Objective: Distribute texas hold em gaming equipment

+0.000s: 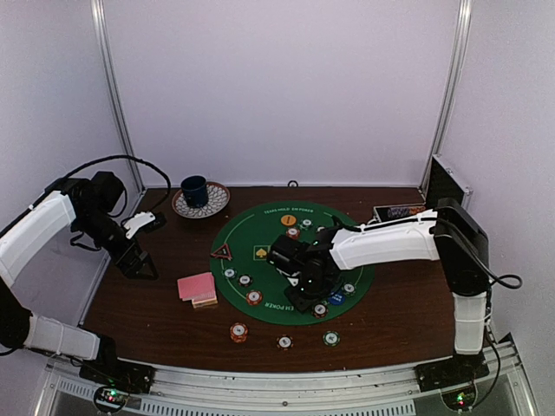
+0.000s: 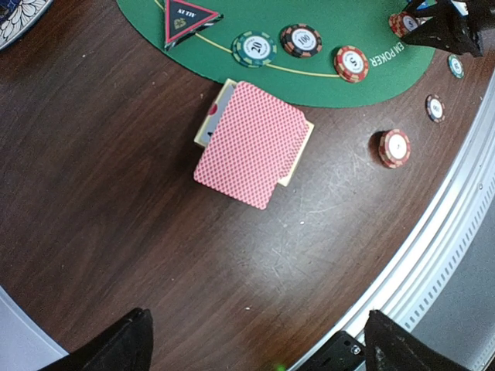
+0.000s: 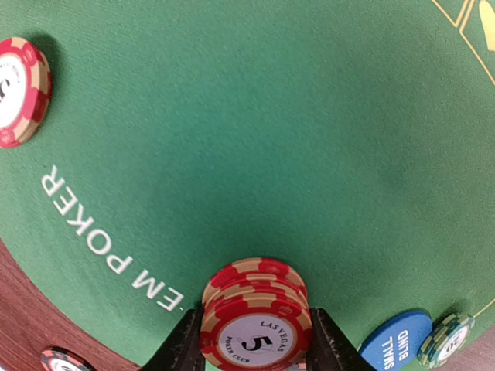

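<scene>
Red chips [image 3: 255,297], marked "LAS VEGAS POKER CLUB 5", pinched by right gripper [image 3: 255,328] on "EM POKER" mat [image 3: 232,116]; left gripper [image 2: 259,348] spread wide.

Dark blue cup [image 1: 194,190] on patterned saucer [image 1: 213,204], metal case [image 1: 444,180] at back right

Red/crm striped chip [image 3: 257,325], pink-latticed cards [image 2: 251,143]

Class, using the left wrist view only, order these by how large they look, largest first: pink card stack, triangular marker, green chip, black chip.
1. pink card stack
2. triangular marker
3. green chip and black chip: these look about alike, so they are not ranked.
</scene>
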